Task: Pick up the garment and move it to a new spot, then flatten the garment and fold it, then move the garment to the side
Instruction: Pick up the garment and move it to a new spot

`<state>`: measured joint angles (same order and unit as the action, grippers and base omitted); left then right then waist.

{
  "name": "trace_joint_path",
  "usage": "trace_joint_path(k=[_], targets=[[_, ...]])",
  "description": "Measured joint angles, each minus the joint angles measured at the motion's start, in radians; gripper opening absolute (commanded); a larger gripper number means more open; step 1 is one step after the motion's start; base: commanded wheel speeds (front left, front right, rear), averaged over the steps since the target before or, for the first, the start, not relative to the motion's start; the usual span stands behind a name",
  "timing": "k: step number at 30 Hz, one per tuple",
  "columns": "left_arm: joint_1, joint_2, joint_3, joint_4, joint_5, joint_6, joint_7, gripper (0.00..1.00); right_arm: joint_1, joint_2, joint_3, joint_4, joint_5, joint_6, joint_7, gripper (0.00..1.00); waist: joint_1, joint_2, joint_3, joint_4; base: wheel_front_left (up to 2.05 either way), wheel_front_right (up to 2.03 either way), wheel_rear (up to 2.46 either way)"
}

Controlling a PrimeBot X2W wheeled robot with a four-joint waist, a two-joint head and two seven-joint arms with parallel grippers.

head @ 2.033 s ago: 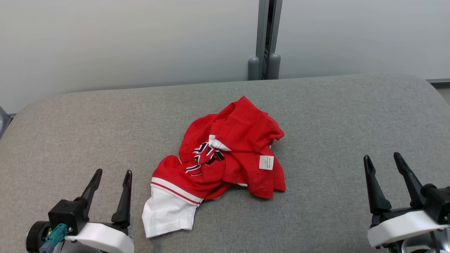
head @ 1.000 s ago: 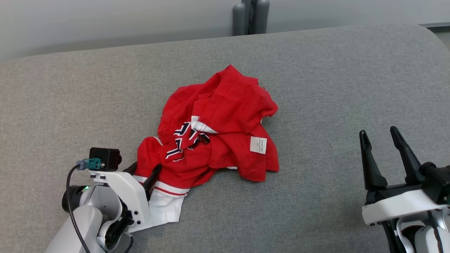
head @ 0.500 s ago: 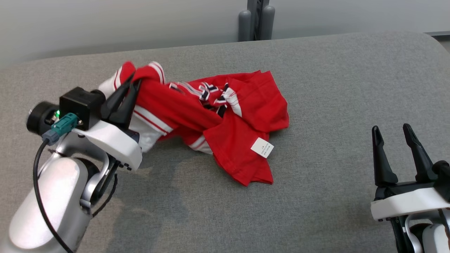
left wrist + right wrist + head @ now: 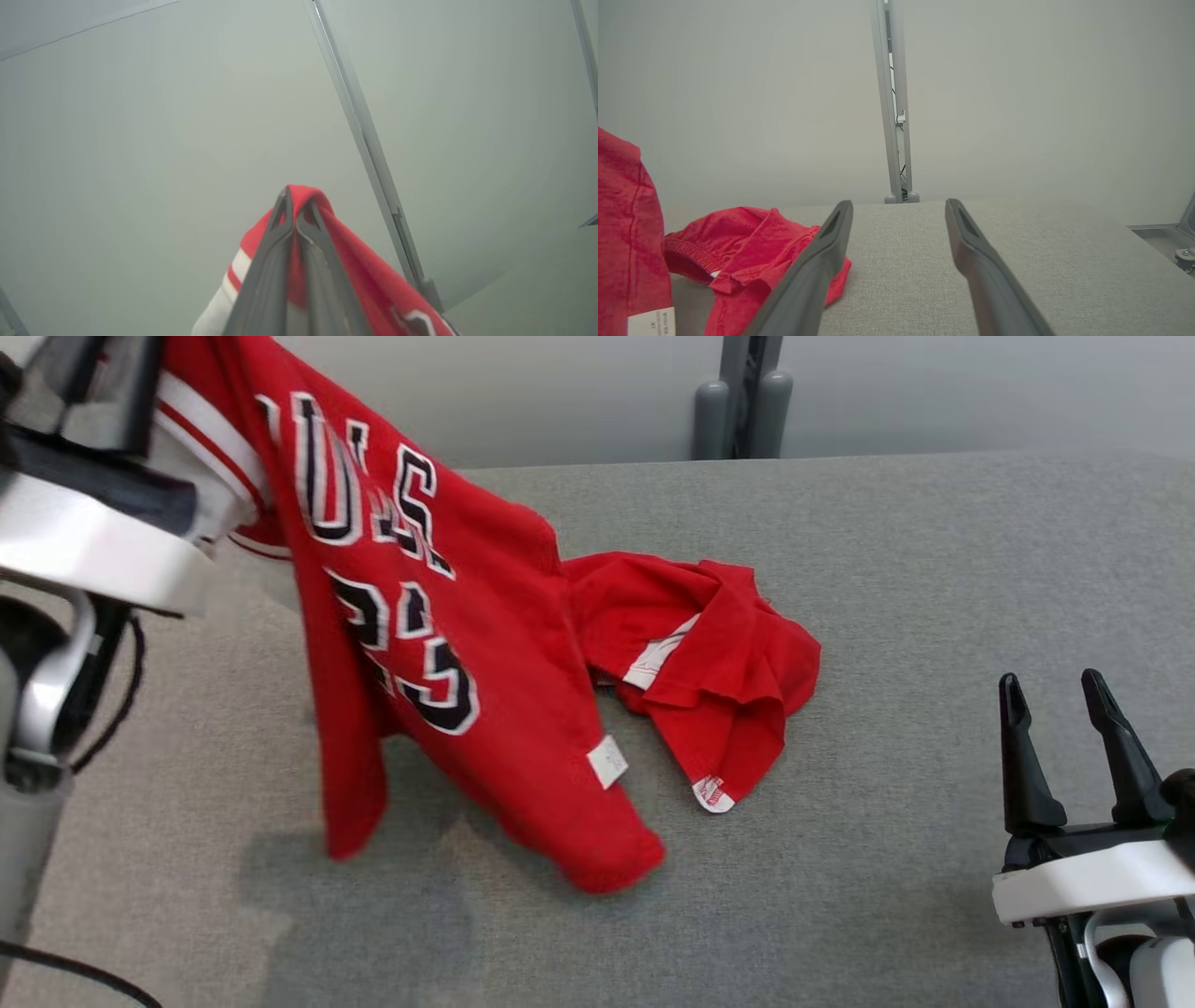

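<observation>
Hanging from the left gripper (image 4: pixel 295 207), the red garment (image 4: pixel 448 644) drapes down across the upper left of the head view. Its dark, white-edged letters and the number 23 face the camera. In the left wrist view the 2 dark fingers (image 4: pixel 275 261) are pressed together on a fold of red cloth, with white and red striped trim just beside them.

Another red garment lies crumpled on the gray padded surface (image 4: pixel 934 569) near its middle, and a strip of white trim shows in the folds. A small white label (image 4: pixel 607 763) sits on the hanging garment. Whether the lowest corner touches the surface cannot be told.

The right gripper (image 4: pixel 1055 695) sits at the lower right of the head view, its 2 fingers spread and holding nothing, well apart from the garment. In the right wrist view the crumpled cloth lies to the left of the fingers. A gray post (image 4: pixel 742 401) stands behind the far edge of the surface, against a pale wall (image 4: pixel 560 392).
</observation>
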<state>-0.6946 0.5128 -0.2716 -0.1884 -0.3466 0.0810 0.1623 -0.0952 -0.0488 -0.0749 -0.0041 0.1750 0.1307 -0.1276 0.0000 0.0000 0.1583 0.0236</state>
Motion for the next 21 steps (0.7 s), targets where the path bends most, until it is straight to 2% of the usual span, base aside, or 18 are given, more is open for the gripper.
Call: trace_joint_path(k=[5,14,21], targets=[[-0.068,0.048,0.064,0.102,-0.016,0.006,0.004,0.00,0.005,0.000,-0.007,-0.021,-0.012,0.000,0.016,1.00,0.0000,0.0000,0.009,0.066,0.00,0.00,0.00],[-0.262,0.096,0.070,0.350,-0.006,-0.080,-0.074,0.00,-0.007,0.000,0.005,-0.065,-0.050,0.000,0.058,1.00,0.0000,0.0000,0.062,0.193,0.00,0.00,0.00],[-0.329,0.140,0.065,0.592,0.037,-0.101,-0.168,0.00,-0.044,0.000,0.032,-0.108,-0.067,0.000,0.089,1.00,0.0000,0.0000,0.155,0.227,0.00,0.00,0.00]])
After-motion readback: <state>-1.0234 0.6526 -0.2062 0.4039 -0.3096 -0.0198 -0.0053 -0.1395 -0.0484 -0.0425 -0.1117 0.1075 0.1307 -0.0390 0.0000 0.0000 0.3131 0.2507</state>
